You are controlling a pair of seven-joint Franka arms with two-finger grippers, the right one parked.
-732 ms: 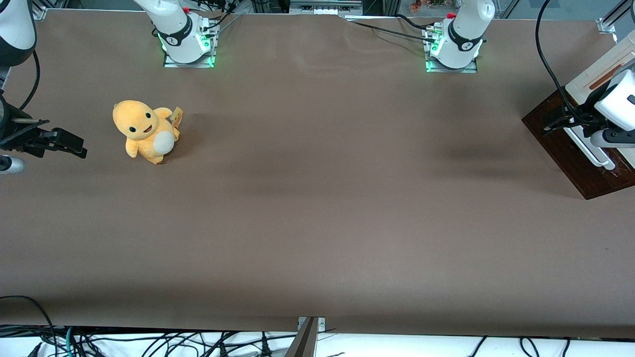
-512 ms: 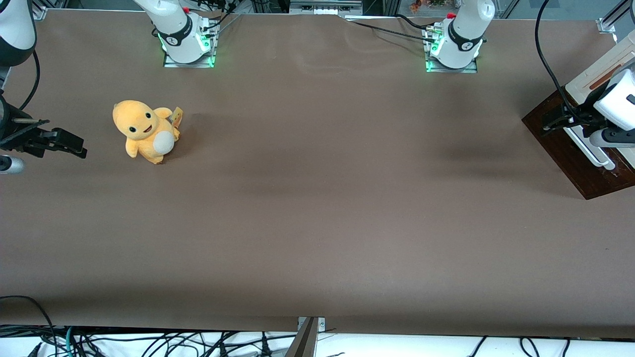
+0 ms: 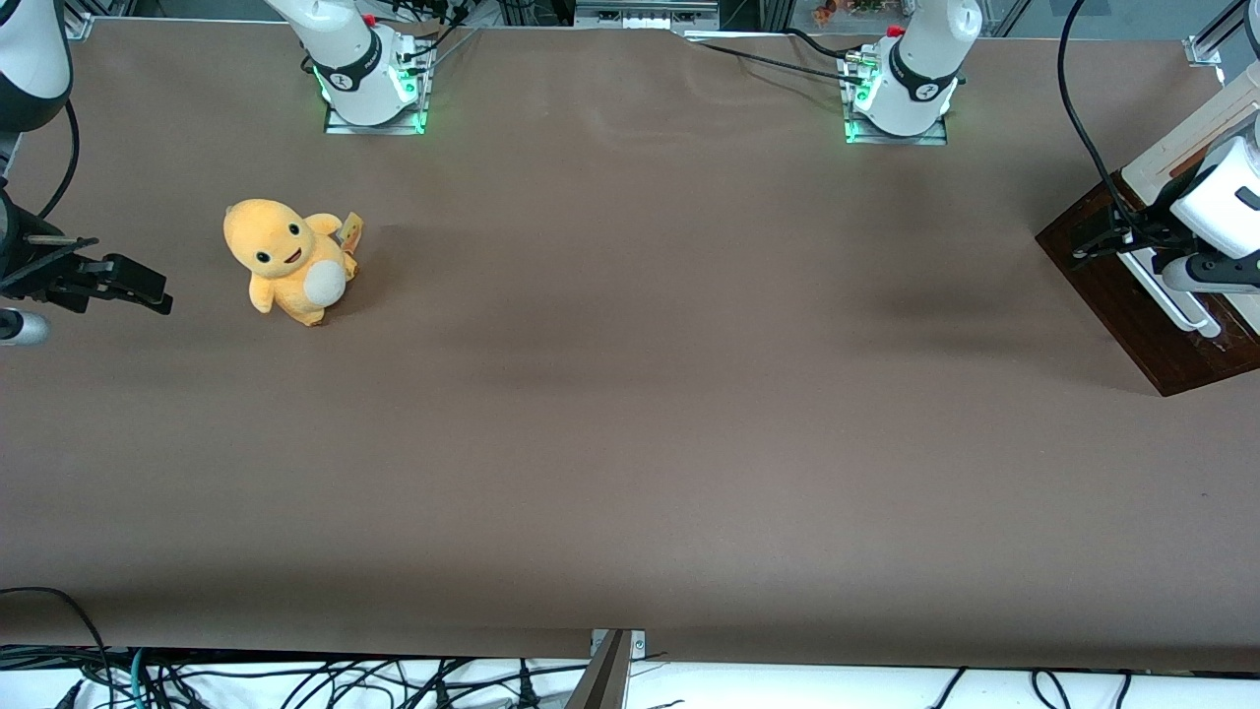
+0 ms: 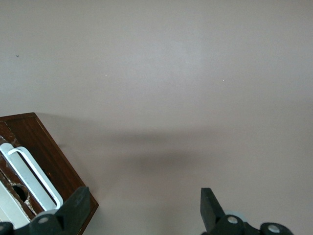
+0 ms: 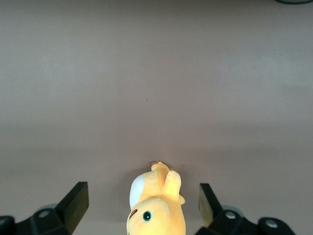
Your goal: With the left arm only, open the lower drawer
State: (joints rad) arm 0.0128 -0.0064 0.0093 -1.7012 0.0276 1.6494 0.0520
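The lower drawer's dark brown front [image 3: 1132,305] with its long white bar handle [image 3: 1176,300] lies at the working arm's end of the table. It also shows in the left wrist view [image 4: 46,152], with the handle [image 4: 32,178]. The left arm [image 3: 1221,197] reaches over the drawer. Its black gripper [image 3: 1091,239] hangs over the drawer front's edge nearest the parked arm, above the handle's end. In the left wrist view the gripper [image 4: 144,210] is open, its fingers wide apart with only bare table between them.
A cream-white panel with an orange-brown strip [image 3: 1196,133] stands above the drawer. A yellow plush toy [image 3: 290,261] sits toward the parked arm's end and shows in the right wrist view [image 5: 156,205]. Two arm bases [image 3: 901,98] stand along the table's back edge.
The left arm and its gripper have barely moved. The drawer and the plush toy have not moved.
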